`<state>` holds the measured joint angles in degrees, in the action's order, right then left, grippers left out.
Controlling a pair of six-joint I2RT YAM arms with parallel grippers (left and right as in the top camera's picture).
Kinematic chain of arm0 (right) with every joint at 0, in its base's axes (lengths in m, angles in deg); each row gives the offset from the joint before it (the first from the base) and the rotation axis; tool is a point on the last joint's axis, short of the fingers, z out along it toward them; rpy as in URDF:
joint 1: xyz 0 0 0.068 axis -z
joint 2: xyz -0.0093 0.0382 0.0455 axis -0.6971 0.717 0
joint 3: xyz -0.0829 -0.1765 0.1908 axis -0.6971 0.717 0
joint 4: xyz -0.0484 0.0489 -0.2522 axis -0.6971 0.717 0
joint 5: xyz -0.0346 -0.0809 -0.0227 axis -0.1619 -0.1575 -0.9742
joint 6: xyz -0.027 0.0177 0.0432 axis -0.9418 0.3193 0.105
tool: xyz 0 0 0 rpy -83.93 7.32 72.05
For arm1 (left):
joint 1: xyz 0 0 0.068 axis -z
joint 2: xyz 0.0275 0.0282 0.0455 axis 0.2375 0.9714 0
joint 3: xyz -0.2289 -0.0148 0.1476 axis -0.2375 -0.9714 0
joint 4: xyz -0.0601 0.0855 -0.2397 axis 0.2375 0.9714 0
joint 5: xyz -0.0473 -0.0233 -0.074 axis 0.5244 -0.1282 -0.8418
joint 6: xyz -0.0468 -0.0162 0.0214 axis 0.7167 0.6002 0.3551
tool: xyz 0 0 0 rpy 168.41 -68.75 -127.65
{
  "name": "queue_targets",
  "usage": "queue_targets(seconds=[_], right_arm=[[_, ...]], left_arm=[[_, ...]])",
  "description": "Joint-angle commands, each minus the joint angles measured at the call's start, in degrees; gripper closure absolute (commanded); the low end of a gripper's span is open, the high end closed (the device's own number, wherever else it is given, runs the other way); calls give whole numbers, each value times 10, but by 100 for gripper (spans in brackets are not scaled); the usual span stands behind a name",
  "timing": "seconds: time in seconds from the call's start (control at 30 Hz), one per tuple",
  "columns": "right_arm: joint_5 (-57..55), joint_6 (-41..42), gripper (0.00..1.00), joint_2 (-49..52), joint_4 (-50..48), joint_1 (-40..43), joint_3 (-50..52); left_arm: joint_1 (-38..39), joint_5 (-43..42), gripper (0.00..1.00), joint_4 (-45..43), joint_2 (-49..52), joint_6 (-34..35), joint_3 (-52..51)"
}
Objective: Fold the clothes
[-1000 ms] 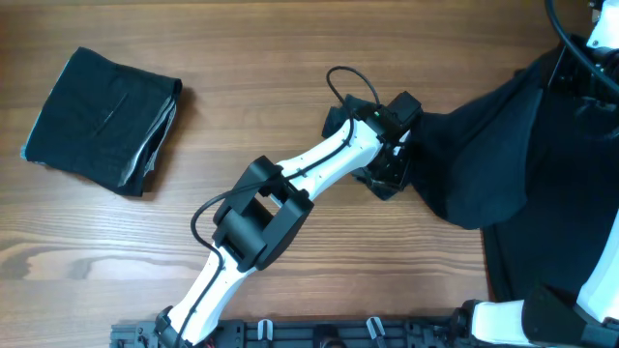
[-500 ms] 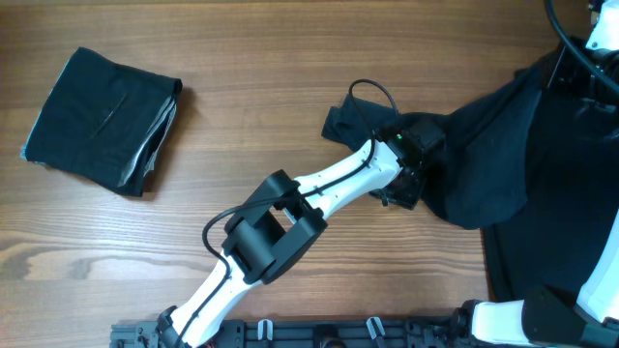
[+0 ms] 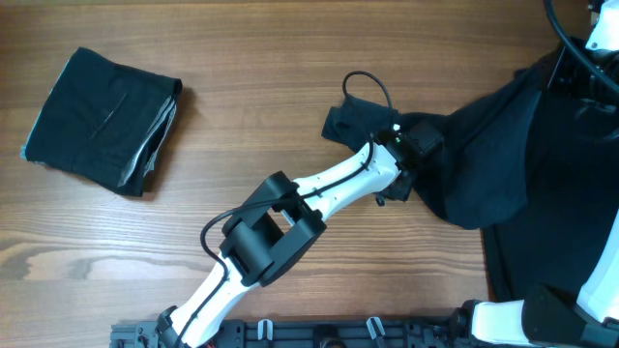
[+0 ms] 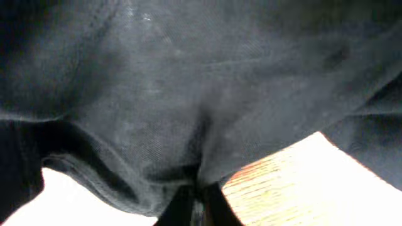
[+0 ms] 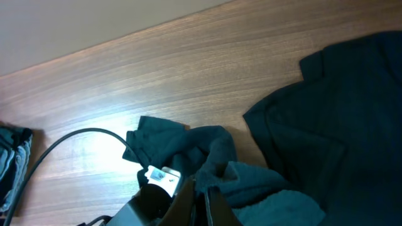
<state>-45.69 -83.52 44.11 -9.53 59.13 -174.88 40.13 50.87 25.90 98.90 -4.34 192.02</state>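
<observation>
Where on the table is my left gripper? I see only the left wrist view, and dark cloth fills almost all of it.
Observer: The left gripper is right of the table's middle, at the left edge of a loose garment.
Operator: Is other cloth on the table?
Observer: Yes, a folded stack lies at the far left, apart from the arm.
Operator: How far does the garment go?
Observer: It rises to the right, where it reaches the right arm.
</observation>
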Motion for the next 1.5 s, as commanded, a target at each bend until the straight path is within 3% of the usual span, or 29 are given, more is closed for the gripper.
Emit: queue_targets(seconds=[0.0, 0.1, 0.27, 0.37, 0.53, 0.67, 0.9, 1.03, 1.07, 1.2, 1.27, 1.4, 1.47], right_arm=[[-6, -7, 94, 2, -1, -3, -4], [-5, -8, 95, 2, -1, -3, -4], [15, -23, 96, 2, 0, -3, -4], [35, -43, 96, 0, 1, -3, -5], [48, -52, 96, -32, -3, -3, -7], [48, -53, 96, -37, 11, -4, -7], [23, -53, 96, 46, -100, -79, -6], [22, -5, 96, 138, -240, -110, -6], [23, 51, 96, 160, -334, -110, -6], [2, 104, 96, 159, -465, -110, -13], [-21, 107, 96, 159, -462, -110, -27], [-90, 80, 96, 159, -380, -110, -27], [-103, 61, 96, 159, -327, -110, -27]], left_arm=[[-5, 13, 96, 10, 17, -2, -26], [-31, 13, 96, 50, -23, -17, -15], [-149, 14, 96, 97, -189, -79, -13], [-269, 15, 96, 94, -339, -105, -12], [-426, -15, 96, 77, -506, -105, -12], [-474, -71, 96, 54, -588, -105, -12], [-475, -66, 96, -20, -484, -123, -13], [-477, -7, 96, -189, -375, -177, -13], [-478, 26, 96, -304, -334, -182, -12], [-481, 26, 96, -429, -326, -176, 10], [-486, 26, 96, -421, -326, -176, 53], [-488, 26, 96, -317, -328, -181, 72], [-488, 13, 96, -216, -328, -180, 72]])
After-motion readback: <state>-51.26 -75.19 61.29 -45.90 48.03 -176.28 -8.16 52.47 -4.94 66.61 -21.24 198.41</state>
